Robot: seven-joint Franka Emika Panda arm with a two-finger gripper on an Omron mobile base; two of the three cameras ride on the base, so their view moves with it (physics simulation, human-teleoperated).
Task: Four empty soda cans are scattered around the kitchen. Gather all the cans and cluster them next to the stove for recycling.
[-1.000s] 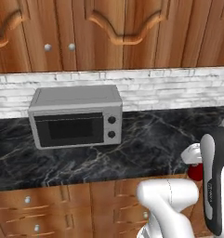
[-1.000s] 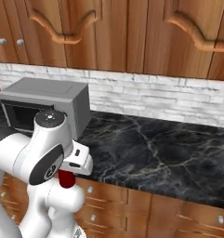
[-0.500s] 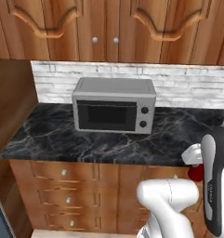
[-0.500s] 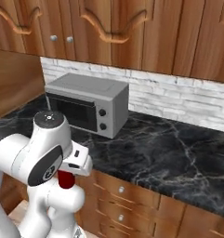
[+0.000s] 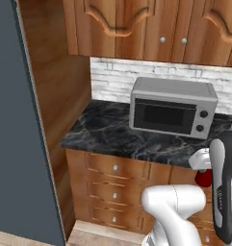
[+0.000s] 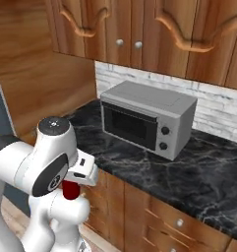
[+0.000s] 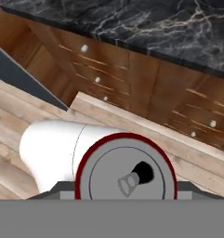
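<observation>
I have one soda can clamped in the hand, carried low in front of the counter bearing the toaster oven; I judge delivery pending; stove and remaining cans lie outside these views.

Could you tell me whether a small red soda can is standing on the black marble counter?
No, the black marble counter carries the silver toaster oven; the small red soda can sits at the pincer.

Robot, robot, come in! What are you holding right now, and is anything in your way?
Gripper shut on a red soda can. Can carried off the counter, in front of the drawers. Toaster oven on the counter, well clear. No stove in sight.
</observation>
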